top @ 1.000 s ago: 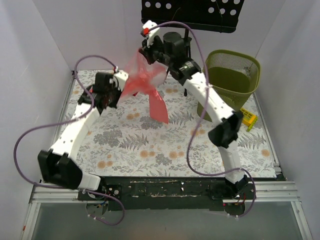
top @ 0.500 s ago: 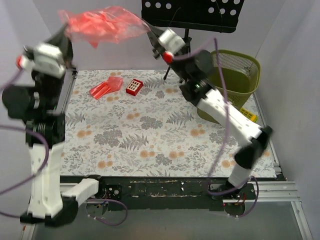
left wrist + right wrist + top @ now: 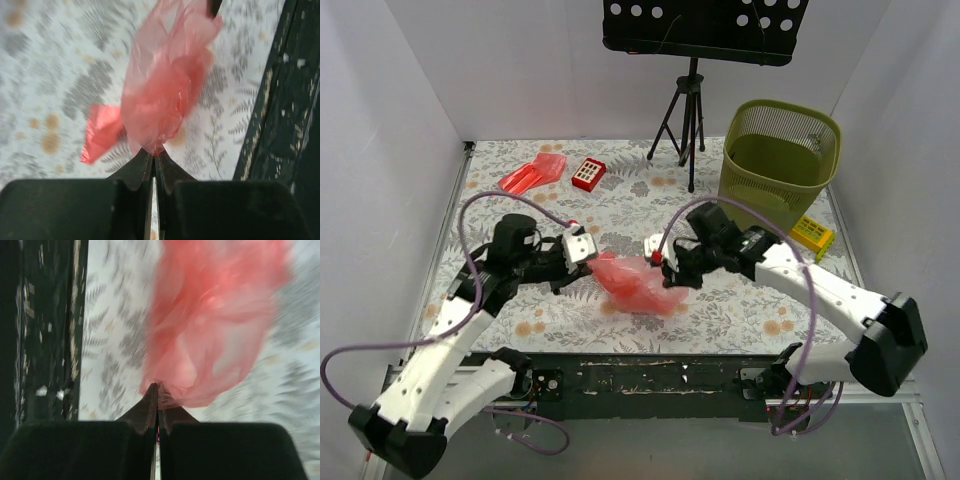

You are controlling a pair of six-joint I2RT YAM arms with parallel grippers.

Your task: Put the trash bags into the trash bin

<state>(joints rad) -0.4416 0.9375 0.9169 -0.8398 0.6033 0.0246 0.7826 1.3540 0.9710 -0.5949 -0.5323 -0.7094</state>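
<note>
Plainly the bin (image 3: 760, 195) looks empty: left gripper (image 3: 590, 258) and right gripper (image 3: 661, 266) are both clamped on one bag (image 3: 638, 285) at the table's (image 3: 620, 215) front, well apart from it, while a second bag (image 3: 532, 175) lies far-left.

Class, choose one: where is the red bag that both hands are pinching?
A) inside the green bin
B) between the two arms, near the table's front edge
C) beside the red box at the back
B: the trash bag sits between the left hand and the right hand, both shut on it, well apart from the trash bin.
</note>
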